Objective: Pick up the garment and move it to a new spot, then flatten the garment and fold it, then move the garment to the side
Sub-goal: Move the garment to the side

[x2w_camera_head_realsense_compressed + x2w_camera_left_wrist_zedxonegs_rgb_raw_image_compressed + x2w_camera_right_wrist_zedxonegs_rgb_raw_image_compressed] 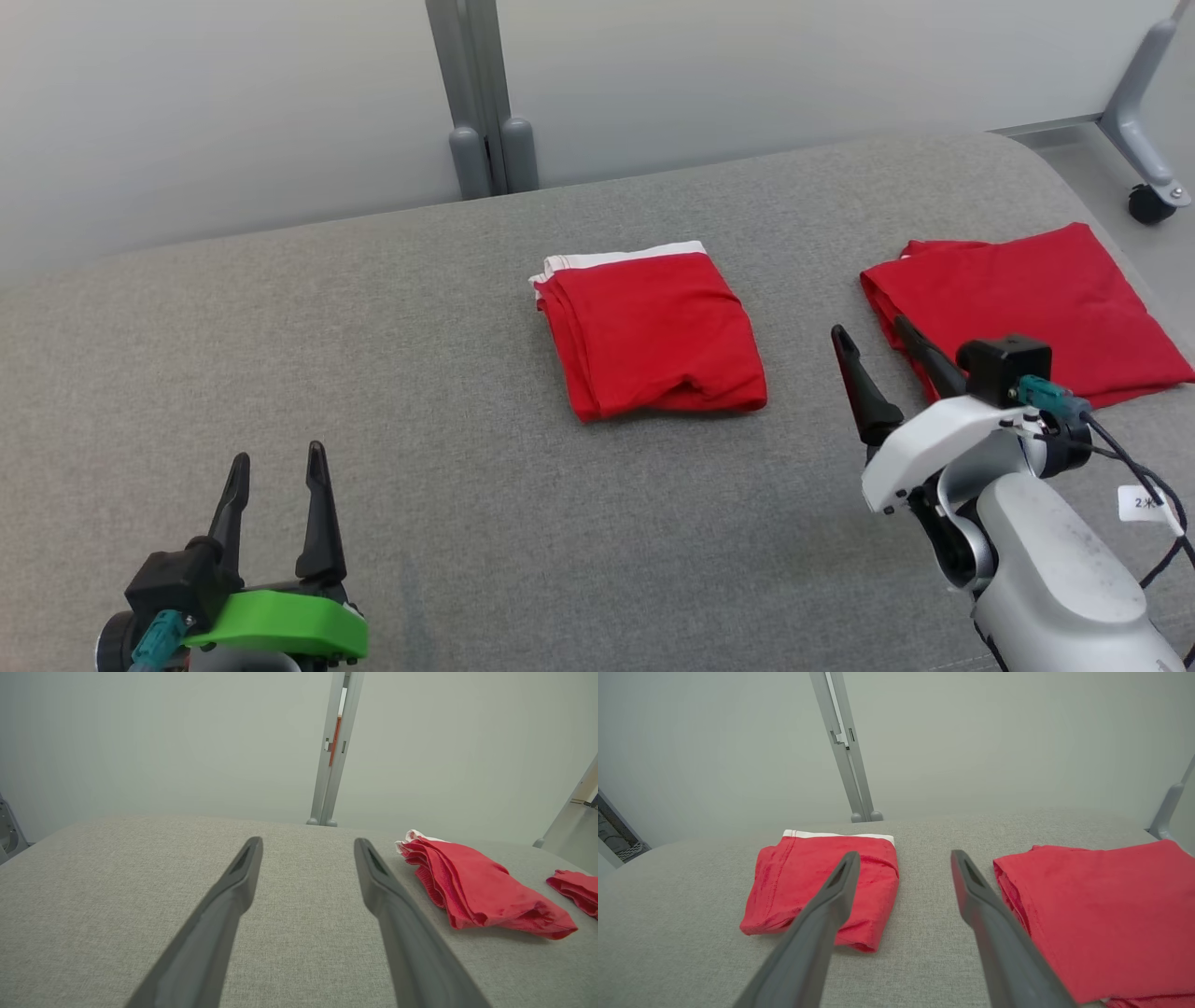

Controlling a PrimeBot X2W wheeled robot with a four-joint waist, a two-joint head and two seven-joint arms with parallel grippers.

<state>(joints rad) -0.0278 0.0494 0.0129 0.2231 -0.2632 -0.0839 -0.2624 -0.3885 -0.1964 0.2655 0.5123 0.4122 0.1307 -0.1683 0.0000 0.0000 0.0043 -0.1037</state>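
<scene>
Red folded garment [653,341], grey cloth-covered table top; left gripper [279,453], right gripper [869,325] agape, empty.

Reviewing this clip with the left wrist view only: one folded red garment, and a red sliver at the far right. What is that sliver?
Observer: A second folded red garment, larger, lying apart from the white-banded garment.
Operator: Where are the right jaws?
Observer: Open and empty, pointing toward the gap between the two garments.
Operator: Is the larger one near an edge?
Observer: Yes, close to the right edge of the grey surface.
</scene>
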